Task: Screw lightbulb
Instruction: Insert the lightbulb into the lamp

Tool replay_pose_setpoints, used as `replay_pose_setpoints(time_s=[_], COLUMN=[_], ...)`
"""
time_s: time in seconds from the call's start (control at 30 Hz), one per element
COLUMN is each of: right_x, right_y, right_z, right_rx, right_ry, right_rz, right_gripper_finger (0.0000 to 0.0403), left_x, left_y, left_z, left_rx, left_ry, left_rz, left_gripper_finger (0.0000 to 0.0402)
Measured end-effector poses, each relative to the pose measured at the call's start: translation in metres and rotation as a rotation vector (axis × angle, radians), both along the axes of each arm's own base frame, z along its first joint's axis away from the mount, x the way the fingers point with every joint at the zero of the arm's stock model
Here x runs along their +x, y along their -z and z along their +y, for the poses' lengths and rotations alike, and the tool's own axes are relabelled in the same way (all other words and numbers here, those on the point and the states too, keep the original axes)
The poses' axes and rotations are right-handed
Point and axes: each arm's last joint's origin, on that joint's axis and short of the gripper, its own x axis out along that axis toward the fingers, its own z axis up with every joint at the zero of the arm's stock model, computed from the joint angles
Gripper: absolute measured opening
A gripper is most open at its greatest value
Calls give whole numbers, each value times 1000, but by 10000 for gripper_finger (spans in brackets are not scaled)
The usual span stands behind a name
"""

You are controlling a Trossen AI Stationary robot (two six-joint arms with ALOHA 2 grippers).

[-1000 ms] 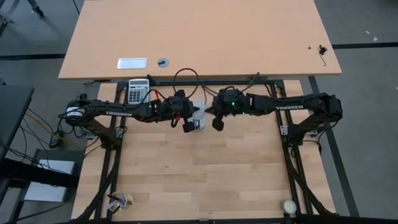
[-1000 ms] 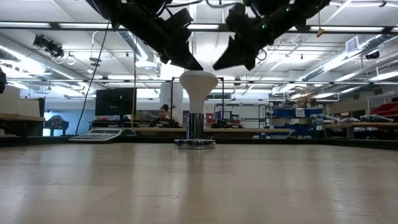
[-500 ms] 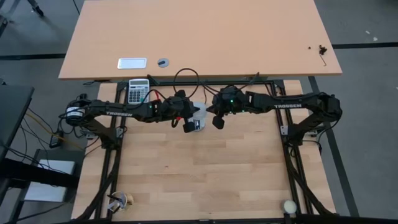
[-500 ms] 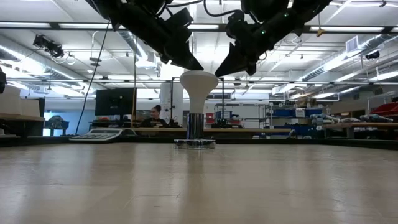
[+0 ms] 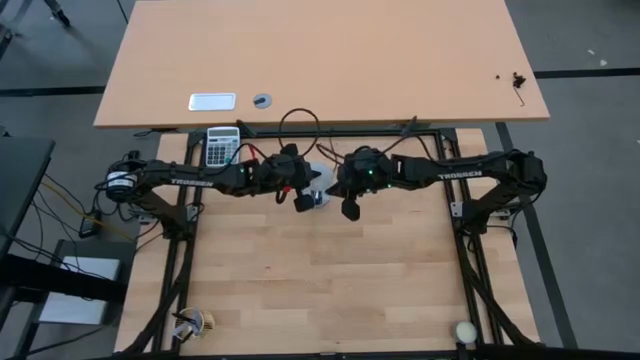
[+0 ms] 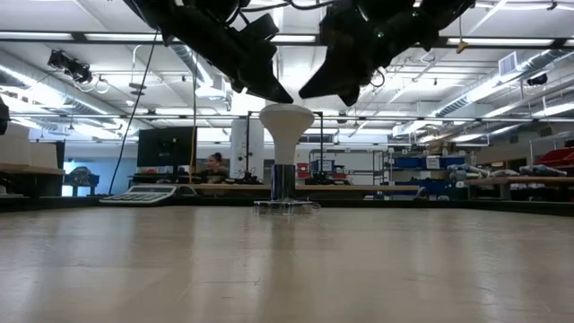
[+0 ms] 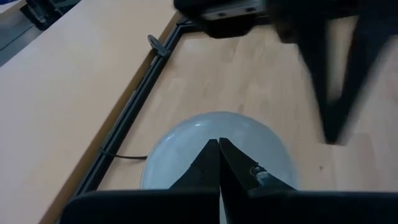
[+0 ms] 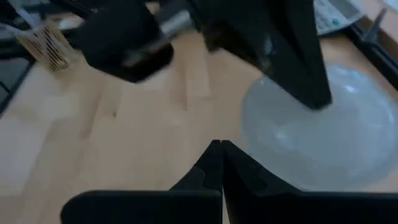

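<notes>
With the lightbulb (image 6: 286, 135) upright in its socket (image 6: 285, 206), left gripper (image 6: 279, 92) and right gripper (image 6: 314, 90), jaws together and holding nothing, flank the dome, probably to nudge it round.

**The wooden table and what sits on it**

We see a light wooden table (image 5: 320, 270) in a dark frame. Directly below the two grippers stands the silver socket (image 6: 285, 206), carrying the lightbulb (image 6: 286, 126) upright. A calculator (image 5: 222, 146) lies behind the left arm. A cream ball (image 5: 465, 331) rests well away, at the near right corner.
</notes>
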Motion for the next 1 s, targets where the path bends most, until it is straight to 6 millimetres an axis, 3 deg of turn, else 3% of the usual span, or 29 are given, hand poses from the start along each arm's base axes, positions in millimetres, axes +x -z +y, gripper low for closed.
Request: replay_pose_setpoints(time_s=[0.13, 0.27, 0.47, 1.0], right_x=[-1, -6, -12, -14], right_y=[-5, -21, -16, -14], right_z=[2, -8, -27, -30], right_rx=[-12, -71, -86, -118], right_ry=[-3, 90, 168, 121], right_rz=[4, -19, 36, 54], right_gripper_finger=[10, 14, 10, 8], left_x=[0, 0, 0, 0], left_y=[0, 0, 0, 0], left_z=[0, 1, 1, 1], left_rx=[-1, -1, 0, 0], left_ry=[-1, -2, 0, 0], left_rz=[4, 4, 6, 5], left_gripper_finger=[0, 0, 0, 0])
